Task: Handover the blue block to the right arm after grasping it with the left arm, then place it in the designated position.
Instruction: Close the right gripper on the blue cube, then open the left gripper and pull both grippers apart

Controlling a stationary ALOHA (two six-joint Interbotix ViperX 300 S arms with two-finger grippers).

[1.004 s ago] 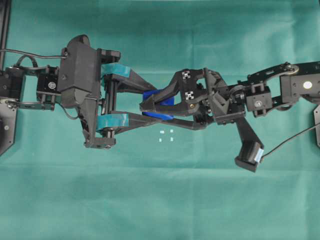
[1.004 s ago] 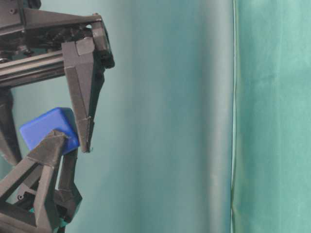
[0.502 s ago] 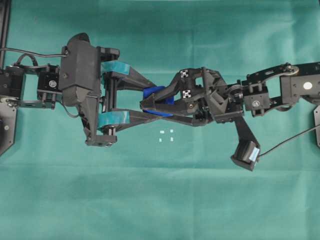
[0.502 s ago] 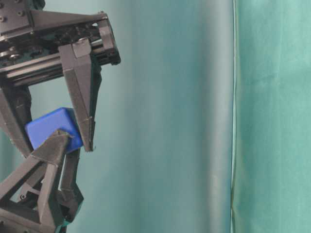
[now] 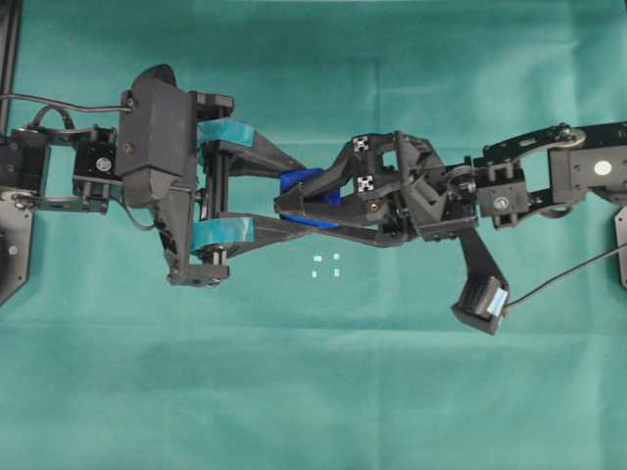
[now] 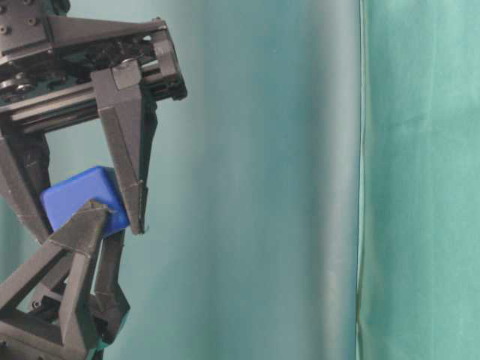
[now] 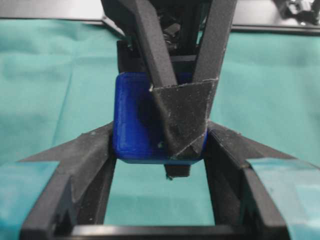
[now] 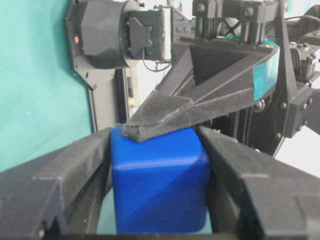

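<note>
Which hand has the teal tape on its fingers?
The left hand, reaching in from the left of the overhead view. Teal bands wrap its fingers. The right hand has plain black fingers. Both are shut on the block.

A creased green cloth [image 5: 323,392] covers the table, perhaps also hanging behind it.

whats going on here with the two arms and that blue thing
The two arms are meeting in mid-air to pass a blue block. The left gripper, with teal tape on its fingers, is clamped on the block, and the right gripper, with plain black fingers, has its fingers against the block's sides too. The four white marks on the green cloth, just beside the grippers, have nothing on them yet.
</note>
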